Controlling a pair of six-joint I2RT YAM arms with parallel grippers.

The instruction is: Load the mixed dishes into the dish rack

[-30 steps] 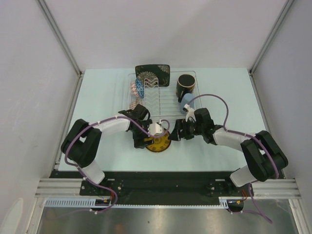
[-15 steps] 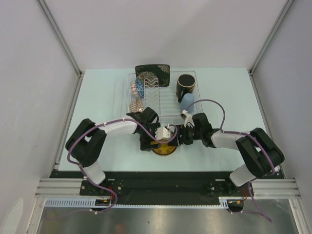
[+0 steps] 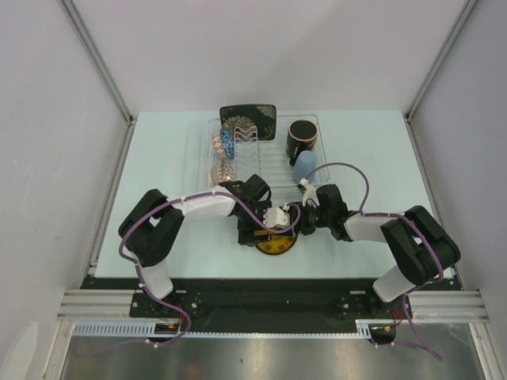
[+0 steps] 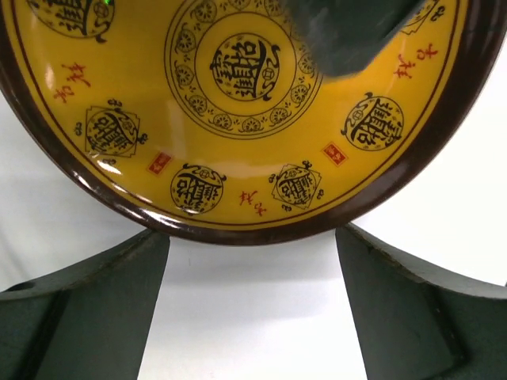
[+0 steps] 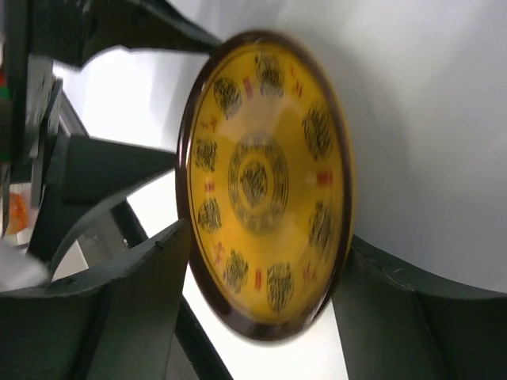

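Note:
The small yellow dark-rimmed plate point(image 3: 276, 242) lies on the table in front of the dish rack point(image 3: 265, 163). My left gripper point(image 3: 261, 231) is open at its left rim. In the left wrist view the plate point(image 4: 238, 119) sits just past the gripper point(image 4: 252, 237). My right gripper point(image 3: 296, 224) is open at its right rim. In the blurred right wrist view its fingers point(image 5: 142, 301) flank the plate point(image 5: 265, 182). One right finger point(image 4: 341, 32) reaches over the plate. The rack holds the black floral plate point(image 3: 248, 123), dark mug point(image 3: 301, 138), pale blue cup point(image 3: 303, 167), blue bowl point(image 3: 227, 143) and beige bowl point(image 3: 221, 169).
Both arms cross low over the table's near middle, their purple cables point(image 3: 348, 168) looping above. White walls and metal frame posts point(image 3: 131, 119) close in the table on three sides. The black base rail point(image 3: 253, 286) runs along the near edge.
Both grippers have closed in on the yellow plate from either side. The plate has shifted a little right and toward the near edge. The right gripper has come down over its rim.

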